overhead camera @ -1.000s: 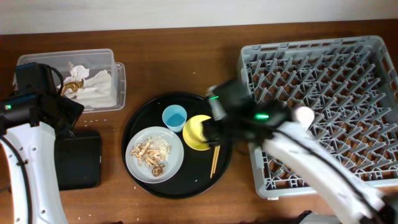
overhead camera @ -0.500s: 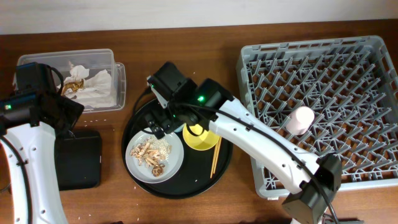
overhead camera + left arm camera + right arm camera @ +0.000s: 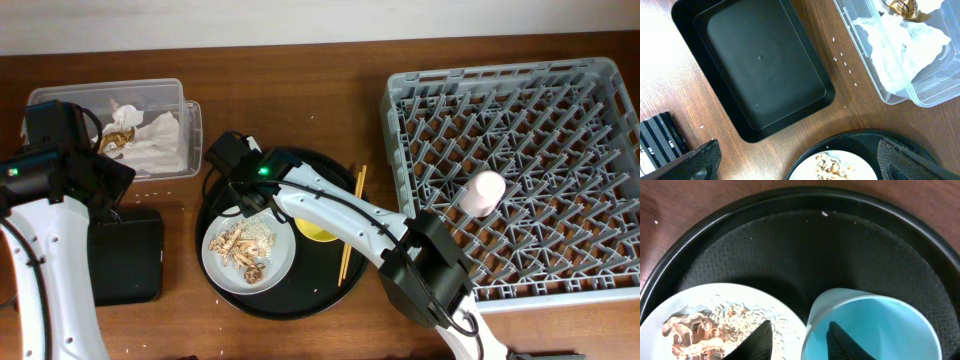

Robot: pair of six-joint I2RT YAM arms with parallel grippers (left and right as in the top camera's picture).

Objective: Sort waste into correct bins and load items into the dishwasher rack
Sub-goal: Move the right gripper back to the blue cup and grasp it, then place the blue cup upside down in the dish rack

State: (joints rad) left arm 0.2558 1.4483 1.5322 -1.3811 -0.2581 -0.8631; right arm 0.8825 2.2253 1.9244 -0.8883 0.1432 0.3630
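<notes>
Right claw [image 3: 799,341] was open, fingers [image 3: 760,340] astride thin wall of cup [image 3: 875,330], one inside, one outside. Likely prepared for rim pinch, since smooth round plastic offers no other hold. Cup was light blue and glossy, directly under claw on matte, textured tray [image 3: 790,245]. Pale plate [image 3: 670,311] just beside outer finger carried crumbly beige scraps [image 3: 690,330]. Grey pegged rack [image 3: 520,170] was well apart from claw. Left claw [image 3: 800,162] was wide open, holding nothing; smooth black bin [image 3: 760,65] ahead of it, clear tub [image 3: 920,95] with crumpled napkins [image 3: 895,45] to side.

The cup [image 3: 875,330] is light blue, the plate [image 3: 740,294] white, the round tray [image 3: 840,245] black.
</notes>
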